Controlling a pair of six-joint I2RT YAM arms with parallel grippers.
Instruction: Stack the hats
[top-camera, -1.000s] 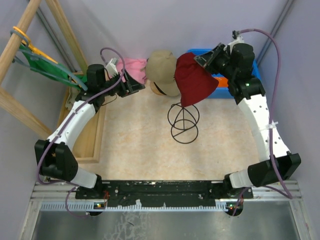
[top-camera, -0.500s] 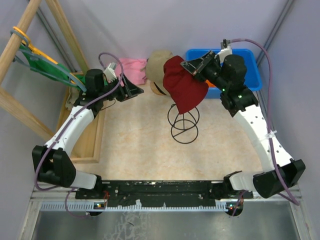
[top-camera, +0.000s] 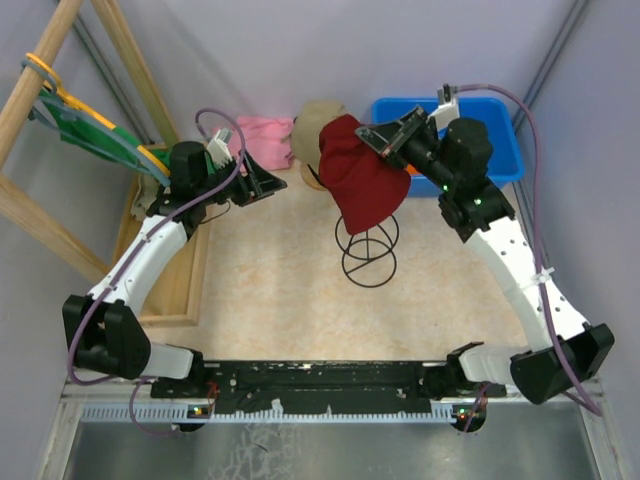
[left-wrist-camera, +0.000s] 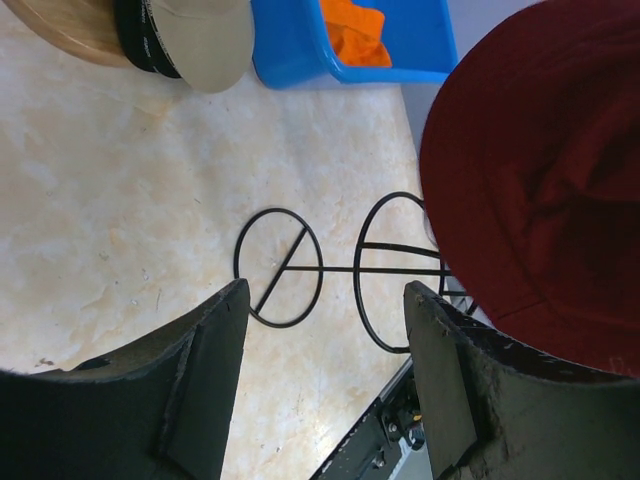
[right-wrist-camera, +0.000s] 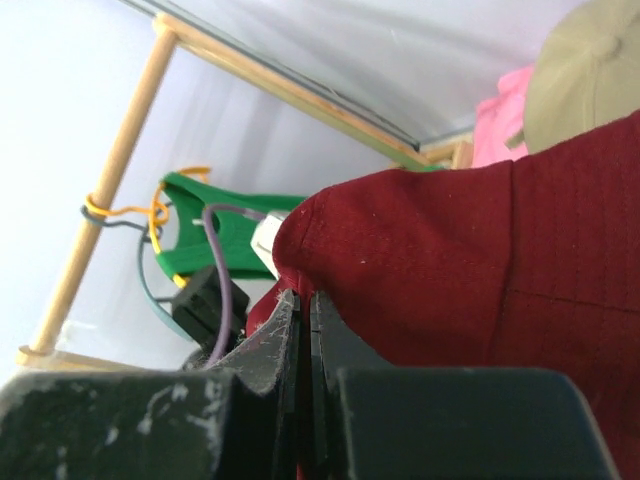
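Note:
The dark red hat (top-camera: 362, 185) hangs in the air above the black wire stand (top-camera: 366, 248), with my right gripper (top-camera: 378, 136) shut on its upper edge; up close the jaws (right-wrist-camera: 300, 302) pinch the red fabric (right-wrist-camera: 470, 270). Just behind it the tan cap (top-camera: 314, 122) rests on a round wooden base (left-wrist-camera: 62, 24), with a black band (left-wrist-camera: 136, 38) showing under it. An orange cloth (left-wrist-camera: 366, 26) lies in the blue bin (top-camera: 500, 125). My left gripper (top-camera: 266, 181) is open and empty, left of the stand (left-wrist-camera: 325, 300).
A pink folded cloth (top-camera: 264, 134) lies at the back, left of the tan cap. A green garment on a yellow hanger (top-camera: 88, 126) hangs from a wooden frame (top-camera: 55, 65) at the left. A wooden tray (top-camera: 175, 270) lies along the table's left side.
My right arm has carried the dark red hat leftward, from beside the blue bin to above the wire stand and in front of the tan cap. The left gripper has barely moved.

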